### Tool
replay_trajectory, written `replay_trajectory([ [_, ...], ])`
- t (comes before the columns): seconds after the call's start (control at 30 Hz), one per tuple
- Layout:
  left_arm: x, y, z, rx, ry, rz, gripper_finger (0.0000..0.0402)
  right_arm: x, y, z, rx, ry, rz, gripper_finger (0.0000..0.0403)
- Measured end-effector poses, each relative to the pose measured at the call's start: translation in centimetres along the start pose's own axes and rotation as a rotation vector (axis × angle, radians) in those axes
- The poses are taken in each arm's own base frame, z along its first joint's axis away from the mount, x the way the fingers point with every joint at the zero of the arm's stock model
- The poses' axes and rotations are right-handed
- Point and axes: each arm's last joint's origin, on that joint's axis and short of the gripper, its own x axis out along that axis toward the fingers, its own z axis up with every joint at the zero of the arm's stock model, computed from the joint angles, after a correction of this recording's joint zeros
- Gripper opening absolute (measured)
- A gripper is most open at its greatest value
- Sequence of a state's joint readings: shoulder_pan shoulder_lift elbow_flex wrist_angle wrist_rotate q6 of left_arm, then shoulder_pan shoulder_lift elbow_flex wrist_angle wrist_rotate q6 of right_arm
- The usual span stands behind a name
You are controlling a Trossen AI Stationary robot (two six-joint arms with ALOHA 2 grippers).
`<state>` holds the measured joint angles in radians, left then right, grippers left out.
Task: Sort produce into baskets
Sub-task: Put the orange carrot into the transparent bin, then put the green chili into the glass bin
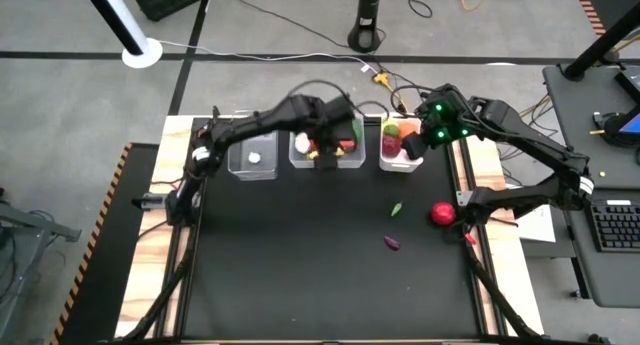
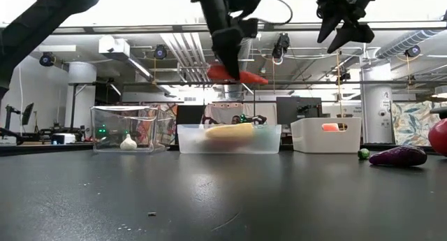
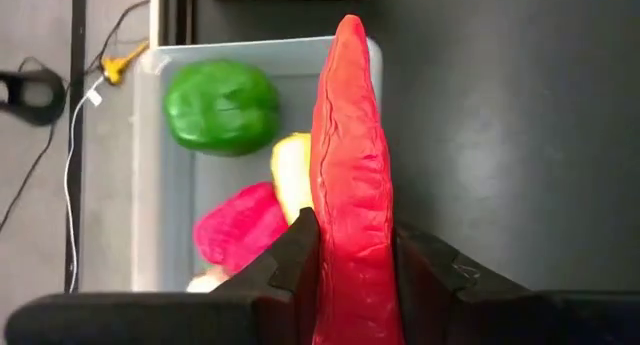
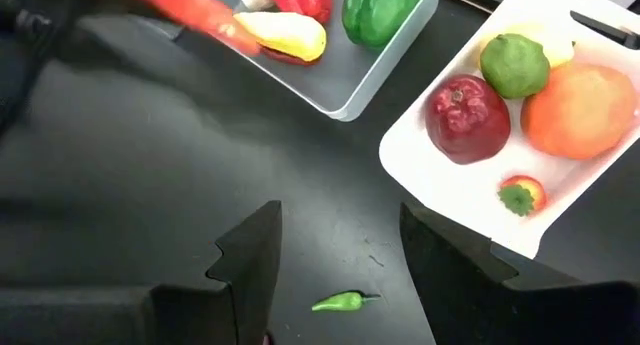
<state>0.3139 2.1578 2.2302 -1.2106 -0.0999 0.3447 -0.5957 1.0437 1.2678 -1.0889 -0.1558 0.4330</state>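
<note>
My left gripper [image 1: 325,151] hangs over the wider clear basket [image 1: 350,163], the middle one, shut on a long red chili pepper [image 3: 350,175]. In the low view that pepper [image 2: 237,75] hangs well above the basket [image 2: 269,140]. A green pepper [image 3: 222,107], a yellow squash [image 3: 291,170] and a pink-red piece [image 3: 240,230] lie in this basket. The narrow clear basket [image 1: 240,165] holds white garlic [image 1: 254,156]. My right gripper [image 4: 340,255] stands open with nothing in it, up beside the white basket [image 4: 440,185], which holds several fruits. My left gripper pinches the red chili pepper between its two fingers [image 3: 298,253], on the two long sides of its wider part [image 3: 350,255], away from the pointed tip [image 3: 350,25]. The fingers come slanting down from above and lie across it. The pepper hangs about level, clear of the basket.
On the black table's right half lie a small green pepper [image 1: 397,210], a red round fruit [image 1: 443,214] and a purple eggplant [image 1: 392,243]. The near and left parts of the table [image 1: 280,275] are bare. The three baskets line the far edge.
</note>
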Motion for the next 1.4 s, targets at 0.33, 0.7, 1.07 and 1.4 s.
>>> replay_trajectory([
  [0.33,3.8,4.1,-3.3,0.044,0.039,-0.102,0.0079,-0.1,0.0,0.0,0.04,-0.005,-0.001,0.0194],
  [0.7,6.3,5.0,-4.7,-0.001,0.041,-0.103,0.0163,-0.1,-0.1,0.0,0.1,-0.015,-0.022,0.0194],
  [1.07,2.9,5.4,-3.4,-0.077,-0.079,-0.173,0.021,0.4,0.4,-1.1,0.22,0.07,-0.036,0.0194],
  [1.4,-4.5,4.6,-2.4,-0.105,-0.26,-0.139,0.021,1.8,2.1,-3.2,0.22,0.138,-0.055,0.0201],
])
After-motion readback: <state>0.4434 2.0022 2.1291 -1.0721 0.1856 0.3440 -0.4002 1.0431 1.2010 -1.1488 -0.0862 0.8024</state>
